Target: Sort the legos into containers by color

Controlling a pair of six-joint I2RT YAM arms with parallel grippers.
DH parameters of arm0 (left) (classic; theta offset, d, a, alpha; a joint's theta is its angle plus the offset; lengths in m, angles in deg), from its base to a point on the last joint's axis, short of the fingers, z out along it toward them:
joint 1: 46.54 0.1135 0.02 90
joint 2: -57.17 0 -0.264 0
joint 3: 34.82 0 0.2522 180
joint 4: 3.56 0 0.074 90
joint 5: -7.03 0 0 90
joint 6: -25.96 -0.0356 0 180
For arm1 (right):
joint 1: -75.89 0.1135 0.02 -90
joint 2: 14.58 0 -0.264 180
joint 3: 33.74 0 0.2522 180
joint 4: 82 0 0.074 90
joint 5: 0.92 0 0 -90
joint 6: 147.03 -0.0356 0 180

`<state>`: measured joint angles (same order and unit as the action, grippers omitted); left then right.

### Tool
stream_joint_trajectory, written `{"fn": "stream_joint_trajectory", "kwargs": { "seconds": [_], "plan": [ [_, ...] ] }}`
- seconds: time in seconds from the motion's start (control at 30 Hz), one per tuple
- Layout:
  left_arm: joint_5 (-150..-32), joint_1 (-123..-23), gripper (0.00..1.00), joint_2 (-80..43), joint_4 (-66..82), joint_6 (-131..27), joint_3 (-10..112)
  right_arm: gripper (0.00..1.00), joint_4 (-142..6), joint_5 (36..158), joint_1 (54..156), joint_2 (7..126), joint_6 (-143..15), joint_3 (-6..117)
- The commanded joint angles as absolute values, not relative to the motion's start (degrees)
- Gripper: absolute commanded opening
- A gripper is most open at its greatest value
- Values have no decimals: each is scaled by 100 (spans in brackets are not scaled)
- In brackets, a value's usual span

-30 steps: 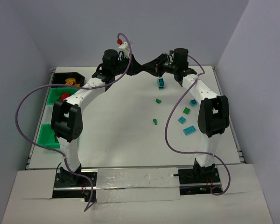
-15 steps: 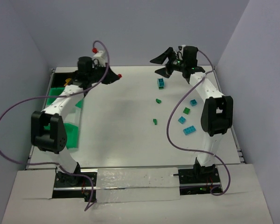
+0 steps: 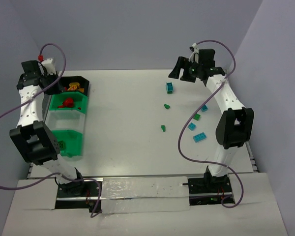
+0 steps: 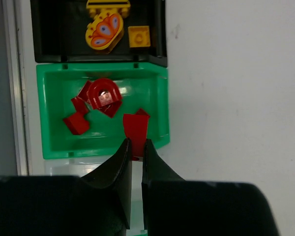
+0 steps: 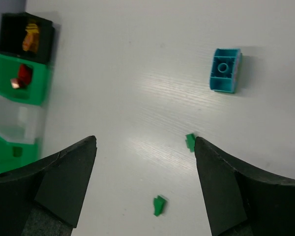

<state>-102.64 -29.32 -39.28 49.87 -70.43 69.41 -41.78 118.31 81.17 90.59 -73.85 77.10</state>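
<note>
My left gripper (image 4: 136, 142) is shut on a small red brick (image 4: 135, 127) and holds it over the near right corner of a green bin (image 4: 157, 83) that contains several red bricks (image 4: 103, 96). Beyond it, a black bin (image 4: 44, 29) holds yellow-orange pieces (image 4: 138, 36). In the top view the left gripper (image 3: 51, 82) is at the far left over the bin row. My right gripper (image 5: 145, 141) is open and empty, high above the table near the back right (image 3: 181, 70). Below it lie a teal brick (image 5: 225, 70) and two green bricks (image 5: 190, 142) (image 5: 159, 205).
The bin row runs along the left edge: the black bin (image 3: 81, 80), the green bin with reds (image 3: 56, 104), a clear bin (image 3: 64, 120) and another green bin (image 3: 71, 142). More teal bricks (image 3: 199, 137) (image 3: 191, 126) and a green one (image 3: 197, 116) lie at the right.
My left arm swung from the table's middle back to the far left, carrying the red brick over the bins. My right gripper opened and drew back.
</note>
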Motion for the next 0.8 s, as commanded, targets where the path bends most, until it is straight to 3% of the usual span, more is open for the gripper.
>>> {"fn": "stream_joint_trajectory", "kwargs": {
  "seconds": [0.0, 0.33, 0.77],
  "plan": [
    [-9551, -2905, 0, -4376, 5497, -7343, 7448, 88, -3608, 11317, 8144, 8690, -6207, 7708],
    [-8997, -2905, 4, -5234, 5382, -7318, 7787, 91, -3160, 11079, 8133, 8536, -5450, 7514],
    [-8738, -2898, 49, -5521, 5414, -7566, 7894, 90, -2849, 10989, 8029, 8589, -5060, 7389]
  ]
}}
